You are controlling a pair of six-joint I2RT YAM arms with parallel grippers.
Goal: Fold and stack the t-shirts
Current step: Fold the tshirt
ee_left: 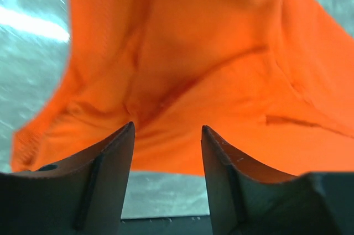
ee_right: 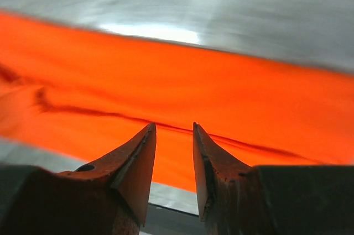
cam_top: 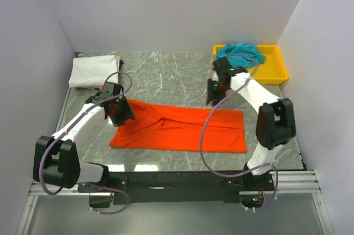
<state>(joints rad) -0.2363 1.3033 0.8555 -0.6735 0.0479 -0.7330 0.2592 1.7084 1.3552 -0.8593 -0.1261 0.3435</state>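
Orange t-shirt (cam_top: 180, 127) laid as a long band, mid-bench (cam_top: 166, 74) toward the front edge.
Left end effector (ee_left: 167, 130) and right end effector (ee_right: 174, 127) are held parted and empty over its far edge, presumably for the next fold; white t-shirt (cam_top: 93, 71) is set in the far-left corner.

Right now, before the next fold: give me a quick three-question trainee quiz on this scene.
1. True or false: the teal t-shirt lies in the yellow tray.
2. Which shirt is spread on the table between the arms? A. the white one B. the orange-red t-shirt C. the teal one
3. What do the left gripper and the right gripper hold?
Key: 1 true. 2 B. 3 nothing; both stand open at the orange-red t-shirt.
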